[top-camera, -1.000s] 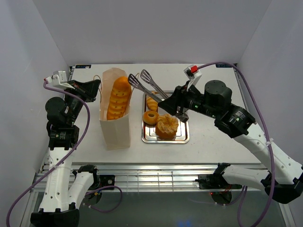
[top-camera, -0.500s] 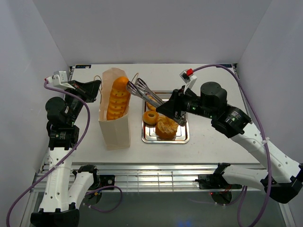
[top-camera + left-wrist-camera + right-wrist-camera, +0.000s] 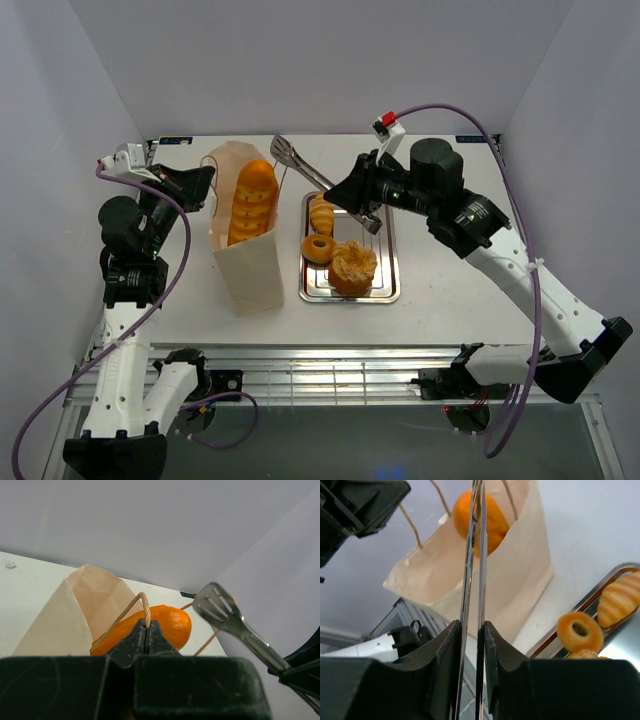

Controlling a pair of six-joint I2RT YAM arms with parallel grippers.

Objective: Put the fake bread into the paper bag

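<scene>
The paper bag (image 3: 245, 255) stands left of centre with the long baguette (image 3: 250, 205) upright inside it. My left gripper (image 3: 205, 180) is shut on the bag's string handle (image 3: 145, 607), in front of the baguette's tip (image 3: 172, 622). My right gripper (image 3: 358, 200) is shut on metal tongs (image 3: 300, 168), whose blades are pressed together and point at the bag's mouth with nothing between them. In the right wrist view the tongs (image 3: 476, 555) run up between my fingers (image 3: 471, 625). The doughnut (image 3: 319, 248), round bun (image 3: 352, 268) and ridged roll (image 3: 322, 213) lie on the tray.
The silver tray (image 3: 387, 290) sits right of the bag, partly under my right arm. White walls close in the table on the left, back and right. The bag (image 3: 510, 580) leans a little toward the left gripper.
My right gripper has squeezed the tongs' blades together and swung back and left. The bag has tilted slightly. The left gripper keeps its hold.
</scene>
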